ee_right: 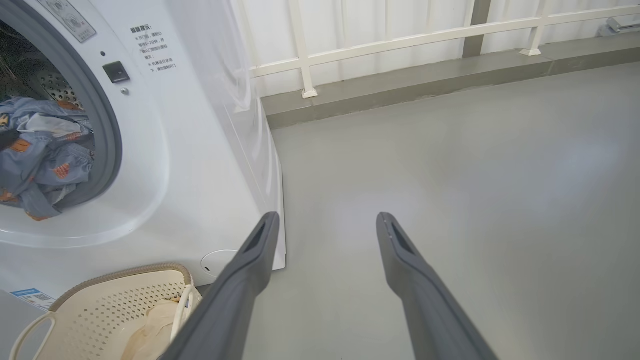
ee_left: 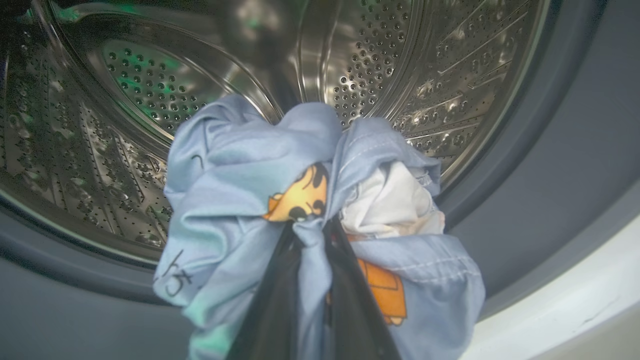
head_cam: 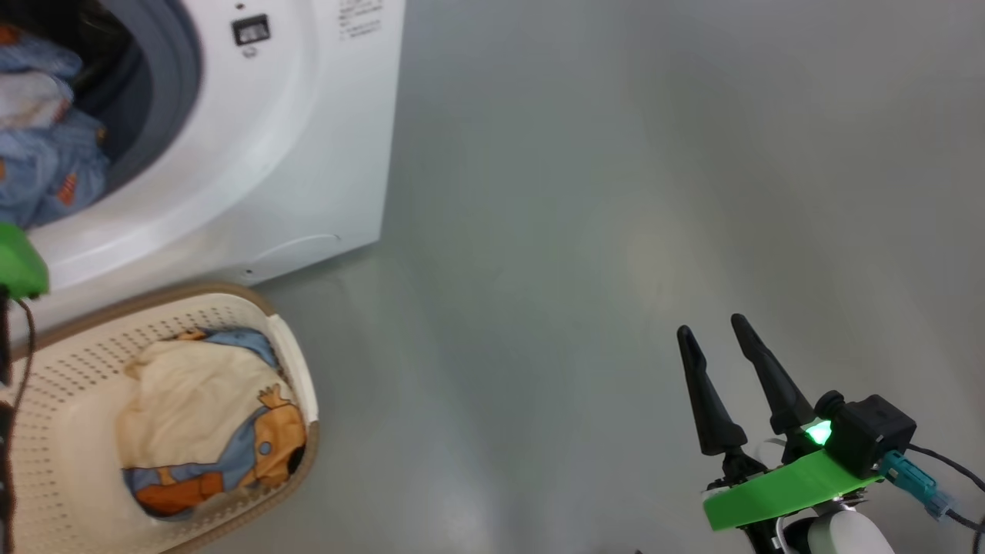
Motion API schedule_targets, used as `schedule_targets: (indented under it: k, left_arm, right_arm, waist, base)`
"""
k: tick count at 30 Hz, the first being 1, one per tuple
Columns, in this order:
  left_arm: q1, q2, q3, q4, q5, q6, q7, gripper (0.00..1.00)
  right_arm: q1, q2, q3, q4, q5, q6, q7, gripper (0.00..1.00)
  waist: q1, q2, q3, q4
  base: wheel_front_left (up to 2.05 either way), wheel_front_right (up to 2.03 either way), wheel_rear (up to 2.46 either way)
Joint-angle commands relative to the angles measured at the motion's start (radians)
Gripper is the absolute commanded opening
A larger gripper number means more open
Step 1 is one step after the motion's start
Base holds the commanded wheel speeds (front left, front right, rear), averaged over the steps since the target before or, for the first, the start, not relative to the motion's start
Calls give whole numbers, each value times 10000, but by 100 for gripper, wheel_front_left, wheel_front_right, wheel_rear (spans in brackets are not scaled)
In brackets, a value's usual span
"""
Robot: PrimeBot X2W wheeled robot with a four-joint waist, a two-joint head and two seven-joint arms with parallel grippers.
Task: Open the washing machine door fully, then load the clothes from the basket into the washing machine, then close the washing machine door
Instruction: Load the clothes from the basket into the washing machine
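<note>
Clothes (ee_left: 240, 200) hang pinched in the left pincer (ee_left: 314, 231) at the mouth of the washing machine (head_cam: 292, 138), at 10 o'clock in the head view. Push deeper before letting go. Right pincer (head_cam: 711, 324) is wide open, holding nothing.

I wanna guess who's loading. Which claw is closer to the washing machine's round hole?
Left. The left claw is at the opening of the washing machine, shut on the blue clothes. The right claw hangs open over the grey floor, off to the machine's side.
</note>
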Motion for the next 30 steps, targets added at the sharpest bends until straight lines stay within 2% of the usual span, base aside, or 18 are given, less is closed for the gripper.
schedule_targets:
  k: [1,6,16,25,30]
  left_arm:
    - [-377,538,236,-153,74,27,-129,0]
    - [-1416,1001,207,698,193,-29,-255,0]
    - [-3817,1643,-103,1522,452,-280,-292,0]
    - [-5523,1605,-715,1892,831,-417,-255,0]
    - [-5954,1426,-864,1776,902,-240,-477,0]
  right_arm:
    - [-150,-93,276,-205,94,16,-48,100]
    - [-252,-91,522,-213,102,16,-48,100]
    - [-311,-90,741,-300,189,16,-48,100]
    - [-399,-90,821,-459,311,16,-48,100]
    - [-397,-90,897,-497,426,16,-48,100]
  waist:
    - [-2,0,552,-508]
    - [-2,0,874,-642]
    - [-2,0,2003,-625]
    - [-2,0,2797,-554]
    - [-2,0,3014,-516]
  base:
    - [0,0,0]
    - [0,0,0]
    - [0,0,0]
    - [0,0,0]
    - [0,0,0]
